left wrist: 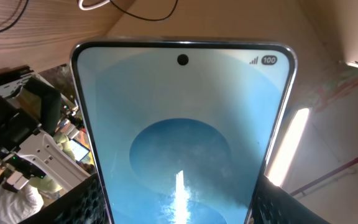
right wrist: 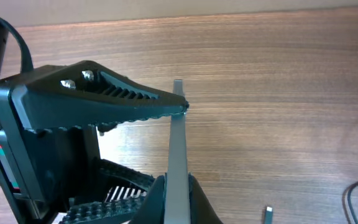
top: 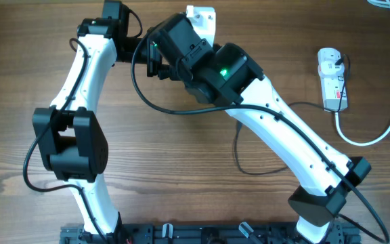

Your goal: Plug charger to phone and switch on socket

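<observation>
Mostly hidden overhead, the phone (left wrist: 182, 137) sits pinched in the left gripper (left wrist: 183, 206); the right gripper (top: 156, 62) is closed.

Phone (left wrist: 182, 130) screen, top corner: "100" battery badge beside signal bars. No other legible text.

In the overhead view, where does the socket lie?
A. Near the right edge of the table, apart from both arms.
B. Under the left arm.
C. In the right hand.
A: the socket lies on the table near its right edge, clear of the right arm, which is the nearer one.
</observation>
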Available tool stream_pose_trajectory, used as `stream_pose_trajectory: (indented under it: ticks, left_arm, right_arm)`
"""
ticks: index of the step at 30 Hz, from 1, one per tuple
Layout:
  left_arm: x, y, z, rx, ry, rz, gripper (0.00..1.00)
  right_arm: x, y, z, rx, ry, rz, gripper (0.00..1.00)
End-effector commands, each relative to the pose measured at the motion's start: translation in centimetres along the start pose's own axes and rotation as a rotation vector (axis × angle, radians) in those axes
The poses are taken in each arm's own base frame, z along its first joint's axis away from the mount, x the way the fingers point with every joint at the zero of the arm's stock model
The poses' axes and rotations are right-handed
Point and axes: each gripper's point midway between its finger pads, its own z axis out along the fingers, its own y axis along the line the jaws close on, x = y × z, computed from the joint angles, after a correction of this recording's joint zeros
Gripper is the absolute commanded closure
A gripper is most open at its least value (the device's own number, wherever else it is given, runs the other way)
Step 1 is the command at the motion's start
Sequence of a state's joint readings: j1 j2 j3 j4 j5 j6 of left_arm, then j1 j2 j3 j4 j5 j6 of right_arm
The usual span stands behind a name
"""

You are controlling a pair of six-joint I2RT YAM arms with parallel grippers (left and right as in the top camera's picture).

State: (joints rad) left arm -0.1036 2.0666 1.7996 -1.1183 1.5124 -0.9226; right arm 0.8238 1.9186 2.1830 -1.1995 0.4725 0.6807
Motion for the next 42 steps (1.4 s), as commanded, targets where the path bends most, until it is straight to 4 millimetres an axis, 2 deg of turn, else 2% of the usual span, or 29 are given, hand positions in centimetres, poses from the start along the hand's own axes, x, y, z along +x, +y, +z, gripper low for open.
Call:
stream_pose_trajectory:
  ticks: [1, 2, 3, 4, 6, 7, 10, 13, 16, 20, 24, 26, 29, 30, 33, 37, 42]
  left_arm:
    - [1.8, -0.9, 0.1, 0.024, 0.045, 0.026, 0.32]
    - [1.7, -0.8, 0.2, 0.019, 0.038, 0.029, 0.25]
    - [1.3, -0.6, 0.2, 0.006, 0.017, 0.030, 0.09]
    - [0.8, -0.3, 0.2, -0.011, -0.010, 0.029, 0.00]
    - [0.3, 0.0, 0.2, -0.027, -0.037, 0.033, 0.00]
    - [0.3, 0.0, 0.2, -0.029, -0.039, 0.033, 0.00]
    - [0.3, 0.0, 0.2, -0.028, -0.038, 0.033, 0.00]
    - [0.3, 0.0, 0.2, -0.028, -0.038, 0.032, 0.12]
    - [0.3, 0.0, 0.2, -0.028, -0.037, 0.027, 0.16]
    - [1.3, -0.6, 0.2, 0.007, 0.020, -0.047, 0.20]
    - [1.5, -0.7, 0.2, 0.013, 0.032, -0.048, 0.30]
    - [2.1, -0.9, 0.5, 0.022, 0.066, -0.047, 0.31]
    - [2.2, -0.8, 0.9, 0.015, 0.068, -0.046, 0.32]
    - [2.2, -0.8, 0.9, 0.015, 0.068, -0.046, 0.42]
    - [2.1, -0.8, 0.9, 0.013, 0.065, -0.046, 0.45]
    - [2.1, -0.8, 0.9, 0.013, 0.066, -0.046, 0.55]
    - [2.1, -0.8, 0.9, 0.013, 0.065, -0.046, 0.55]
  right_arm:
    - [-0.4, 0.4, 0.0, -0.010, -0.010, 0.065, 0.96]
    - [-0.4, 0.3, 0.0, -0.011, -0.011, 0.096, 0.96]
    - [-0.6, 0.1, -0.2, -0.012, -0.016, 0.162, 0.96]
    - [-1.1, -0.3, -0.5, -0.014, -0.023, 0.251, 0.96]
    - [-2.1, -1.9, -1.5, -0.012, -0.040, 0.471, 0.96]
    - [-2.4, -3.0, -2.0, -0.002, -0.041, 0.639, 0.96]
    - [-2.5, -4.6, -3.1, 0.001, -0.019, 1.020, 0.96]
    - [-2.2, -4.3, -3.2, -0.015, 0.010, 1.163, 0.96]
    - [-1.4, -3.0, -3.3, -0.045, 0.104, 1.312, 0.92]
    - [-0.6, -3.2, -3.1, -0.006, 0.126, 1.450, 0.95]
    - [-0.3, -3.1, -2.4, 0.012, 0.130, 1.452, 0.96]
    - [0.3, -2.8, -1.2, 0.041, 0.137, 1.441, 0.96]
    - [0.3, -2.7, -0.9, 0.043, 0.137, 1.441, 0.96]
    - [0.3, -2.7, -0.9, 0.043, 0.138, 1.439, 0.96]
    - [0.7, -2.4, -1.0, 0.046, 0.148, 1.429, 0.96]
    - [0.7, -2.2, -1.0, 0.040, 0.161, 1.430, 0.96]
    - [1.0, -1.9, -1.0, 0.038, 0.184, 1.429, 0.96]
